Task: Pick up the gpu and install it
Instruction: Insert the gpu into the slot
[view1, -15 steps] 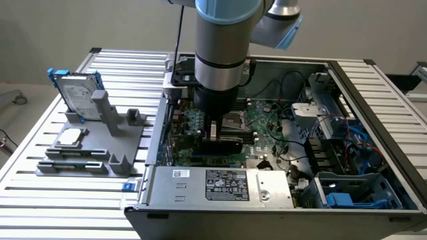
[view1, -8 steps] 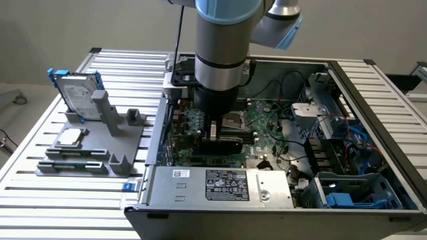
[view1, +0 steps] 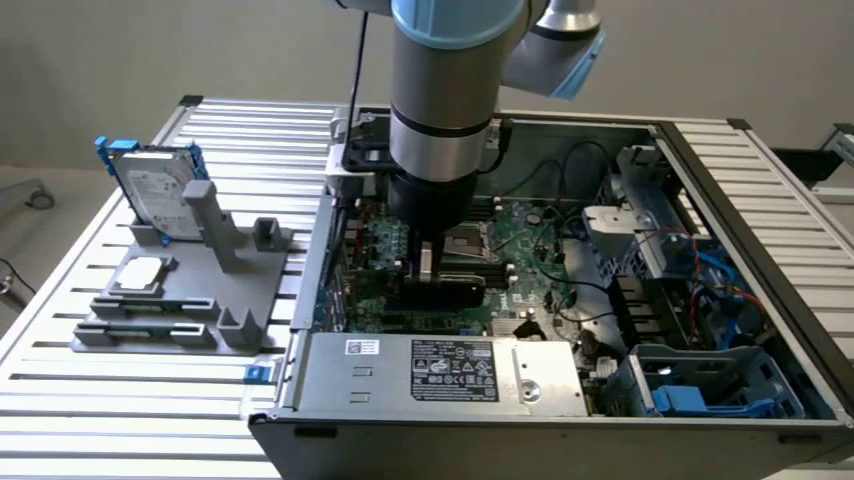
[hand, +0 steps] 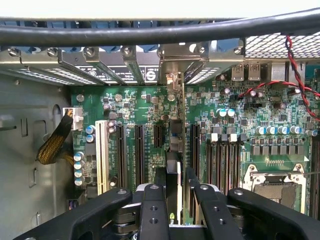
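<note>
Starting at the exterior view's left, a grey fixture (view1: 200, 300) sits on the slatted table (view1: 80, 400). A silver hard drive (view1: 151, 195) with blue rails stands upright in it, and a small square chip (view1: 144, 272) lies flat nearer the camera. Just beside the fixture stands the open computer case (view1: 787, 300), with a power supply (view1: 441, 370) along its near side. The arm (view1: 443, 100) points straight down into the case, and its gripper (view1: 434, 262) hangs low over the motherboard (view1: 534, 250).

The fingers (hand: 152, 210) are closed on the gpu (view1: 447, 293), which stands on edge between them, black shroud close to the board. In the wrist view the gpu (hand: 174, 175) is edge-on between the 2 fingers of the gripper (hand: 180, 205), among the black expansion slots (hand: 139, 155). Its silver bracket (hand: 172, 80) meets the case's rear openings. Whether its edge sits in a slot I cannot tell.

Toward the exterior view's right lie black cables (view1: 581, 165) and a drive cage (view1: 701, 395) with blue parts.
</note>
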